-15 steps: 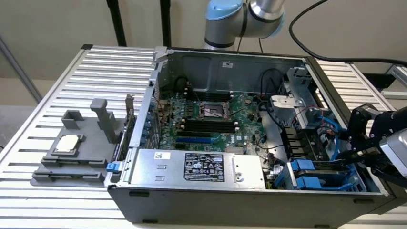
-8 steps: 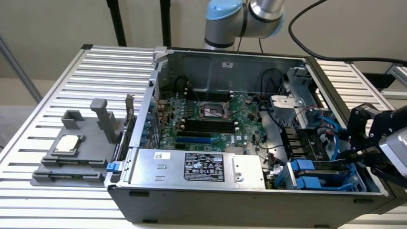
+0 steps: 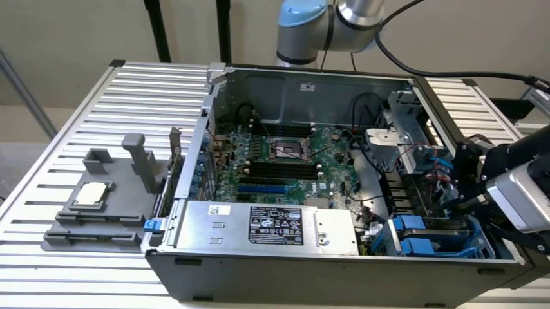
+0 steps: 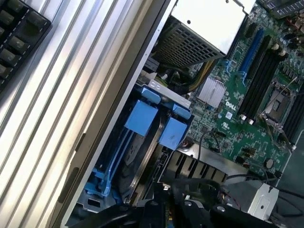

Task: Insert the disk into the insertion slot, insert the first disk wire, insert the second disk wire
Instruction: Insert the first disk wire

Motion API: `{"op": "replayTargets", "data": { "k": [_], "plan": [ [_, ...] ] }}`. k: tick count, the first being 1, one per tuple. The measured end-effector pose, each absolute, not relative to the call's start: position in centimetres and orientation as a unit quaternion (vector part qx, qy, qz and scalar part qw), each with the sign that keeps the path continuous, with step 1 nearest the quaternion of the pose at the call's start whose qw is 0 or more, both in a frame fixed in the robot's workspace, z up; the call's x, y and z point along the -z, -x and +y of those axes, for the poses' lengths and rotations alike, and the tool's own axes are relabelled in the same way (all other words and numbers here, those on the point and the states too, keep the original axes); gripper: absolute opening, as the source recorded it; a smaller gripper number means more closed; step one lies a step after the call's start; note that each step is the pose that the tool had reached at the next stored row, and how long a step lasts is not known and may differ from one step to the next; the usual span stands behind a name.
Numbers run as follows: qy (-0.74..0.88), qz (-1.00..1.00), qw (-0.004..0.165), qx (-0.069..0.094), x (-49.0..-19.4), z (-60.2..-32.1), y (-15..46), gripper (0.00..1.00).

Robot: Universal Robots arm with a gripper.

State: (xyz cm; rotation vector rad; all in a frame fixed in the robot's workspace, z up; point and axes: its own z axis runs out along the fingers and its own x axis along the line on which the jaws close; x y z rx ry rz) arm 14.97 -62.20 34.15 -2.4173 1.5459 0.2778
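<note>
Apparently the disk [image 3: 423,246], in its blue frame, already sits in the insertion slot [image 3: 474,243] at the near corner on the exterior view's right, so I judge a wire step is in hand, with my gripper [image 3: 464,203] hovering just beside it, jaws nearly closed, and the work calling for fine alignment.

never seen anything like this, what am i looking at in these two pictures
It is a robot arm working on an open computer case that lies on a ribbed metal table. One picture is taken from a camera standing off the arm; the other from a camera on the arm's wrist, looking into the case. Inside are a green circuit board, a silver power box and a drive bay with blue tabs. The gripper reaches into the case close to that bay. Whether it holds anything I cannot tell. A grey holder sits on the table beside the case.
</note>
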Motion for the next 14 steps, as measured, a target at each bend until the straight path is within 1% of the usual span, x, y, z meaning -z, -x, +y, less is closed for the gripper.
{"op": "replayTargets", "data": {
  "k": [3,11,14],
  "plan": [
    [0.832,0.533,0.124,-0.092,-34.15,-62.19,-14.4,0.18],
    [0.817,0.556,0.122,-0.086,-34.15,-62.19,-14.25,0.18],
    [0.812,0.566,0.118,-0.081,-34.16,-62.19,-14.25,0.18]
  ]
}}
